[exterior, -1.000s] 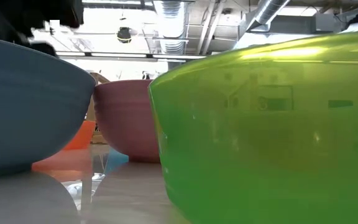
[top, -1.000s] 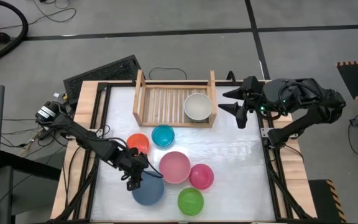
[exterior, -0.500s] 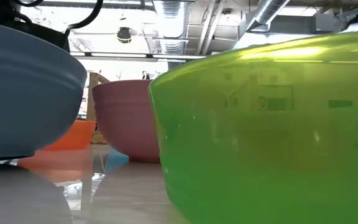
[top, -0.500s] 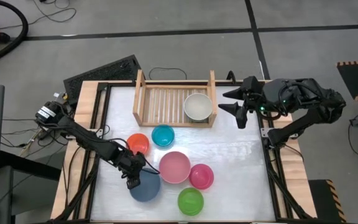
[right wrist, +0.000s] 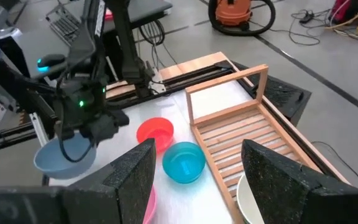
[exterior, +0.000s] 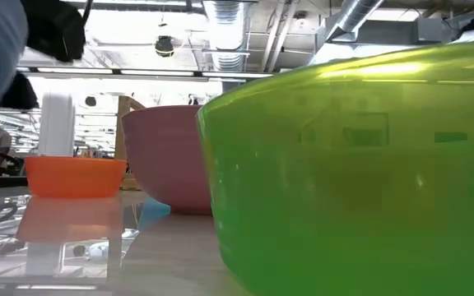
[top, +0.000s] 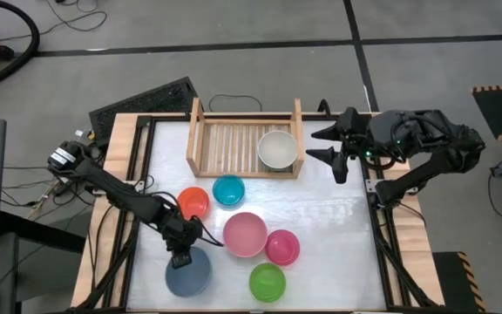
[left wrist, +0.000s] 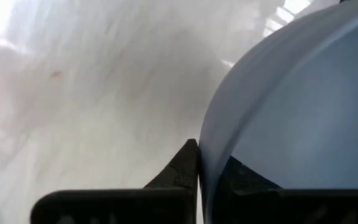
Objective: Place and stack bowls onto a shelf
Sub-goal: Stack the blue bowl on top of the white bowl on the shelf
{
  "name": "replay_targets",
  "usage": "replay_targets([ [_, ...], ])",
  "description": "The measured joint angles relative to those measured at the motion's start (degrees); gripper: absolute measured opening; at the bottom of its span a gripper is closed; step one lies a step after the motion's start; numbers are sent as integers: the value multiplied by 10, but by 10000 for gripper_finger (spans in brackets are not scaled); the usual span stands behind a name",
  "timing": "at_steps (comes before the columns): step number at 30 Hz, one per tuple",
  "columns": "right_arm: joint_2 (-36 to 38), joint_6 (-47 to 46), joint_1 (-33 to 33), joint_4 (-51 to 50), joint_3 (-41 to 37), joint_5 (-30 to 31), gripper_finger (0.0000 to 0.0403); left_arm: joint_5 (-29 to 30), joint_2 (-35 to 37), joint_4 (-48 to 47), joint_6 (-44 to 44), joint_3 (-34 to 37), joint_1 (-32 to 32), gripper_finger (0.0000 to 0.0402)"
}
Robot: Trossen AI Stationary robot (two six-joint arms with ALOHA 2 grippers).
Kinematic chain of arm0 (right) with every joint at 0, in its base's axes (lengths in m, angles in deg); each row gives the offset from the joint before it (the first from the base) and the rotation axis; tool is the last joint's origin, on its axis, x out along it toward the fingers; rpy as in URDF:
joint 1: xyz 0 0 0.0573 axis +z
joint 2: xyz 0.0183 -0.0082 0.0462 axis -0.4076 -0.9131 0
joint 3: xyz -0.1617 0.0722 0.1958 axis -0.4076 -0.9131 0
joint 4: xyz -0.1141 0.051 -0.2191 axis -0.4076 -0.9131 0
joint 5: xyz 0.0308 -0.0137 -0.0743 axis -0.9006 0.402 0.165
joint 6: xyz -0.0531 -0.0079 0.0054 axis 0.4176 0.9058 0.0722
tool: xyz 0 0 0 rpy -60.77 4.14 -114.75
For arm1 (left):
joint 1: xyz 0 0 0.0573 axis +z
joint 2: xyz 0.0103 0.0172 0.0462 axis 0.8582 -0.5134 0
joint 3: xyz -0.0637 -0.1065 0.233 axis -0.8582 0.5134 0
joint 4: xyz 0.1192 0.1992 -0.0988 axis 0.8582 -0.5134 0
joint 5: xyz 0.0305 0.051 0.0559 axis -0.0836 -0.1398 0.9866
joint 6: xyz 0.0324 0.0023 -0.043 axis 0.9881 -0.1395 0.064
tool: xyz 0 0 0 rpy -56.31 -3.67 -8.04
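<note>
Left tool (top: 181,259) pinches the blue bowl's (top: 188,274) rim, arm reaching inward.

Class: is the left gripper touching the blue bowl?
Touching. The left wrist view shows the left gripper with its fingers clamped on the blue bowl's rim.

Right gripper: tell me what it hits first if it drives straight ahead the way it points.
Likely the shelf: the open right gripper looks over its slats, the white bowl nearest below. Depth is unclear, so it might pass above.
</note>
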Motion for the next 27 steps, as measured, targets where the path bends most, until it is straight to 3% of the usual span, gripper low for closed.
replay_targets([
  [6, -9, 1, 0, 26, 0, 1, 265, 111, 45, -184, -25, -90, 19, 0],
  [11, -34, 49, -4, 58, 0, 0, 265, 267, 74, -294, -14, -176, 62, 0],
  [14, -58, 74, -6, 81, 0, 0, 265, 392, 77, -336, -11, -224, 95, 0],
  [18, -93, 99, -19, 105, 0, 0, 265, 560, 78, -330, 20, -266, 131, 0],
  [23, -136, 209, -20, 103, 0, 1, 265, 603, 69, -305, 101, -285, 193, 0],
  [27, -170, 221, -26, 127, 0, 12, 265, 675, 57, -251, 149, -286, 219, 0],
])
